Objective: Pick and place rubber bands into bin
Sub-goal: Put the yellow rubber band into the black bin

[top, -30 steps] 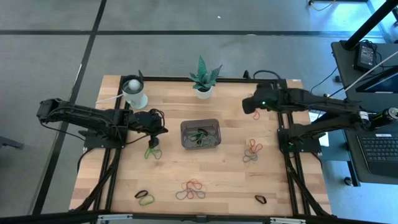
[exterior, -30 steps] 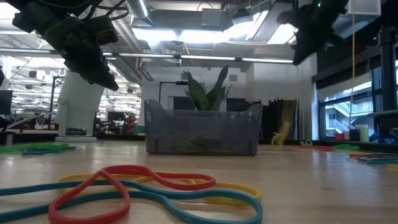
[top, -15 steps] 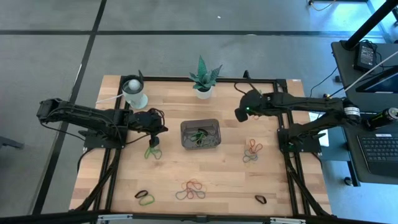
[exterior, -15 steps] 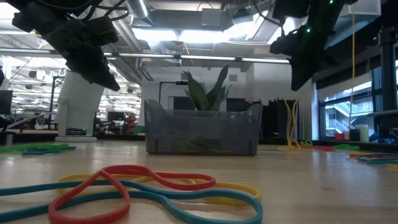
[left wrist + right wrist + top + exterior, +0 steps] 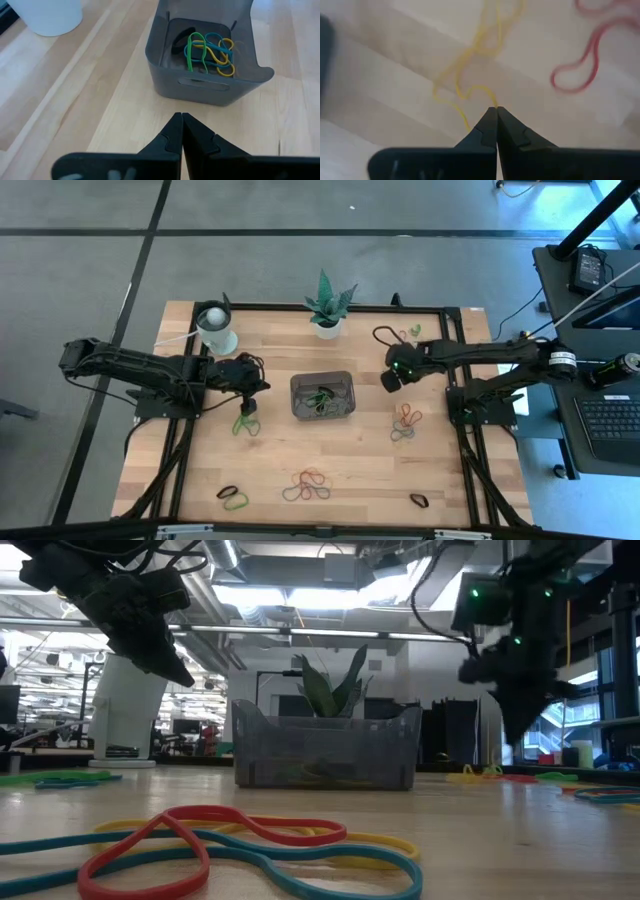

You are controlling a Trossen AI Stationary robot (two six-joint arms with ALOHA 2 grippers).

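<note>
One camera looks straight down on the whole counter (image 5: 320, 450); another sits level at its surface, close behind coloured bands. Both share the grey bin (image 5: 322, 395), which the left wrist camera faces nearby.

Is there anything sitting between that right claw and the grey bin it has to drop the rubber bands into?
Nothing visible does. From above, the right gripper hangs just right of the bin, with only bare wood between them. The potted plant stands farther back, off that path.
</note>
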